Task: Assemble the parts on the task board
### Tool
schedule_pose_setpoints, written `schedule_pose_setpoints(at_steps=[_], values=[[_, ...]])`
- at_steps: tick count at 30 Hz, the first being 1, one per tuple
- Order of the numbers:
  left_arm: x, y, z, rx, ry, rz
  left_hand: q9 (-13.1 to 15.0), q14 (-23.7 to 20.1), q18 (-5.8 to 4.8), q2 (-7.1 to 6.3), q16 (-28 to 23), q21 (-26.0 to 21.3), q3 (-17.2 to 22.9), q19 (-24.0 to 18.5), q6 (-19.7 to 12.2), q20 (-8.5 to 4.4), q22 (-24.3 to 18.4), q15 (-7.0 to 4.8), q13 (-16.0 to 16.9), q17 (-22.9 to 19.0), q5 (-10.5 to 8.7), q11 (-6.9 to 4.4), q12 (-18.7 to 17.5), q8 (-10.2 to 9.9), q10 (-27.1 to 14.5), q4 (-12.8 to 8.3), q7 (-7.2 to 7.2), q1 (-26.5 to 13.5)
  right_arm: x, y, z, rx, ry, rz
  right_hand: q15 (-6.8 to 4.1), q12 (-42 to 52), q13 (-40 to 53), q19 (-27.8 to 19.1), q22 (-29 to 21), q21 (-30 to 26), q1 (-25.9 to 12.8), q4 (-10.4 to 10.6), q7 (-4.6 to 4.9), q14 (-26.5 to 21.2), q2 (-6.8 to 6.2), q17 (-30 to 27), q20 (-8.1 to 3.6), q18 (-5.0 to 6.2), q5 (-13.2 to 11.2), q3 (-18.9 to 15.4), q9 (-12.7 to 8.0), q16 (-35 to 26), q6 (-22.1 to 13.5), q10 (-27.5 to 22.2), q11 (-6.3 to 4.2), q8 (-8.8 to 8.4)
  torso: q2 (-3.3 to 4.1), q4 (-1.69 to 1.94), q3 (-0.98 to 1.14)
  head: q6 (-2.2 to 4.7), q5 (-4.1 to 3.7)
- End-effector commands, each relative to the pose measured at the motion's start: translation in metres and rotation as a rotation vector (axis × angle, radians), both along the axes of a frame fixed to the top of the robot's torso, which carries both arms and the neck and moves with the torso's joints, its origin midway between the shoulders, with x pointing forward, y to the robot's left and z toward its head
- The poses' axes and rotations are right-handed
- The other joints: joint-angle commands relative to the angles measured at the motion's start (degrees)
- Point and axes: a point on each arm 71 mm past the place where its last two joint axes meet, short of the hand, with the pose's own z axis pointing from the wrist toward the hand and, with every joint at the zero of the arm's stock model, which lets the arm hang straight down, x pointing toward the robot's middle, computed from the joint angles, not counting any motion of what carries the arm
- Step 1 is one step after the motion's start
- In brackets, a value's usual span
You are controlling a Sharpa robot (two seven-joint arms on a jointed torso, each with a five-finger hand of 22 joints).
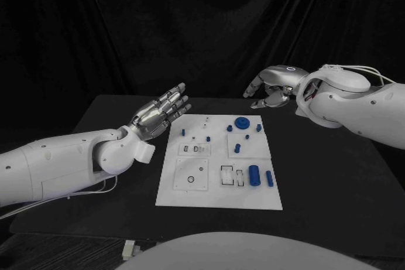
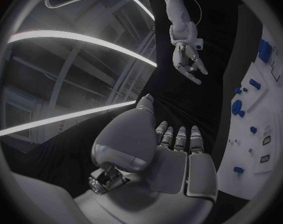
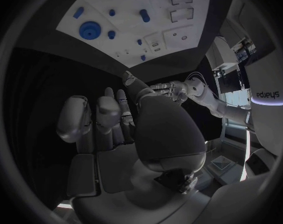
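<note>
Task board (image 1: 218,191) between both hands: left hand (image 1: 162,113) spread, empty, beside its far-left corner; right hand (image 1: 274,85) curled, empty, beyond far-right corner.

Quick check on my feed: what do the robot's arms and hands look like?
Both arms are smooth, rounded white shells. The left hand and right hand are silver metal with many segmented fingers. Thin white cables loop out near the right arm's wrist and under the left arm.

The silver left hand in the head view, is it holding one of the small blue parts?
No, the silver left hand is raised beside the white task board with fingers extended and nothing in it.
</note>
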Motion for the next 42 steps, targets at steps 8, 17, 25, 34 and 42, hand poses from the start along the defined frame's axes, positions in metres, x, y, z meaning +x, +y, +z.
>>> schedule_pose_setpoints(at_steps=[8, 17, 25, 34, 42], values=[[0.000, 0.002, 0.009, -0.038, -0.056, 0.022, 0.0, 0.1, 0.19, 0.25, -0.4, -0.2, 0.4, 0.1, 0.1, 1.54, -0.1, -0.57, 0.1, -0.1, 2.64, 2.63, -0.1, 0.4, 0.3, -2.2, -0.46, 1.4, 0.001, -0.001, 0.003, -0.157, -0.164, 0.042, -0.42, -0.5, 0.2, 0.7, 2.5, 1.5, 1.6, 1.8, -2.40, 0.9, -1.23, 3.3, -0.27, -0.75, 0.4, 0.3, -0.1, 2.3, -1.8, -1.8, -0.48, -0.79, 2.81, 1.33, -0.21, 0.00, -0.21], [0.003, 0.004, 0.009, -0.035, -0.068, 0.018, 0.0, 0.1, 0.27, 0.37, -0.4, -0.2, 0.6, 0.1, 0.0, 1.95, -0.1, -0.25, 0.2, -0.1, 3.37, 3.02, 0.0, 0.3, 0.3, -2.6, -0.33, 1.5, 0.002, -0.004, -0.005, -0.161, -0.163, 0.061, -0.06, 0.3, 0.2, 1.2, 4.2, 2.5, 0.5, 4.0, -1.05, 1.5, -1.47, 6.2, 0.02, -1.00, 0.3, -0.4, -0.1, 4.2, -2.6, -0.7, 0.17, -0.76, 5.83, 4.06, -0.78, 0.38, -3.01], [0.003, 0.007, 0.009, 0.013, -0.113, 0.010, 0.0, 0.1, 0.21, 0.83, -0.4, -0.2, 0.9, 0.1, -0.1, 2.45, -0.1, 0.38, 0.3, -0.1, 4.24, 4.32, 0.3, 0.3, 0.5, -3.4, -0.99, 1.5, 0.000, 0.000, -0.016, -0.151, -0.155, 0.101, 0.19, 0.9, 0.2, 1.6, 5.2, 3.1, 0.8, 4.6, -0.62, 1.6, -1.25, 6.8, 0.25, -1.13, 0.9, -0.3, 0.0, 4.7, -2.1, 1.3, 0.49, -0.50, 6.95, 5.14, -1.02, 1.50, -4.39], [0.002, 0.006, 0.009, 0.022, -0.118, -0.002, 0.0, 0.1, 0.11, 0.97, -0.4, -0.2, 1.1, 0.1, -0.1, 2.71, -0.1, 0.78, 0.5, -0.1, 4.72, 5.17, 0.8, 0.3, 0.7, -4.0, -0.73, 1.7, 0.002, 0.000, -0.030, -0.164, -0.125, 0.102, 0.48, 0.4, 0.0, 1.5, 5.4, 3.1, 0.8, 5.0, 0.29, 1.6, -1.30, 7.0, 0.48, -1.12, 1.2, -0.4, -0.1, 4.9, -2.6, 1.2, 0.90, -0.70, 8.06, 5.94, -1.45, 2.38, -5.58], [0.002, 0.004, 0.009, 0.016, -0.116, -0.015, 0.0, 0.1, 0.05, 1.10, -0.4, -0.2, 1.3, 0.1, -0.2, 2.86, -0.1, 0.99, 0.4, -0.1, 5.04, 5.28, 0.8, 0.3, 0.7, -4.3, -0.98, 1.8, 0.003, -0.001, -0.039, -0.172, -0.107, 0.105, 0.69, 0.3, 0.1, 1.5, 5.5, 3.2, 0.7, 5.2, 0.86, 1.6, -1.41, 7.1, 0.65, -1.14, 1.1, -0.5, -0.1, 5.0, -2.4, 1.4, 1.10, -0.59, 8.61, 6.23, -1.48, 2.79, -6.08]])
